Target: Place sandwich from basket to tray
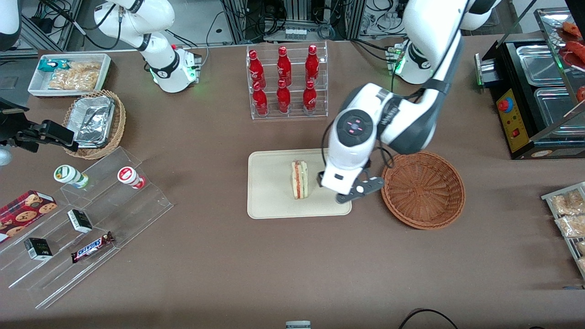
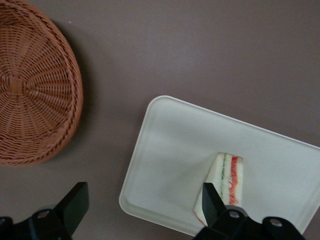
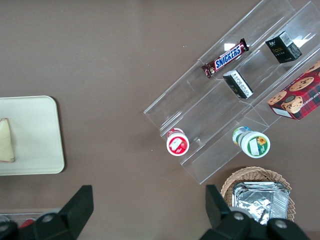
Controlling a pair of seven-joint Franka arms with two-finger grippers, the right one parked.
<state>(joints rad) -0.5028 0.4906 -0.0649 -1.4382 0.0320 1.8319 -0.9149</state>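
The sandwich (image 1: pixel 300 179) rests on the cream tray (image 1: pixel 274 192), its red and green filling edge facing up. My left gripper (image 1: pixel 330 185) hovers over the tray's edge nearest the basket, just beside the sandwich, and is open with nothing between its fingers. In the left wrist view the gripper (image 2: pixel 142 205) spans the tray's corner (image 2: pixel 165 150), and one fingertip (image 2: pixel 210 199) overlaps the sandwich (image 2: pixel 229 177). The reddish-brown basket (image 1: pixel 425 189) (image 2: pixel 30 85) stands empty beside the tray, toward the working arm's end. In the right wrist view the tray (image 3: pixel 35 135) holds part of the sandwich (image 3: pixel 5 141).
A clear rack of red bottles (image 1: pixel 287 82) stands farther from the front camera than the tray. Toward the parked arm's end are a stepped acrylic shelf (image 1: pixel 87 214) with snacks, a tan basket of foil containers (image 1: pixel 93 123) and a white bin (image 1: pixel 68 75). A black appliance (image 1: pixel 525 105) and snack packets (image 1: pixel 569 214) lie toward the working arm's end.
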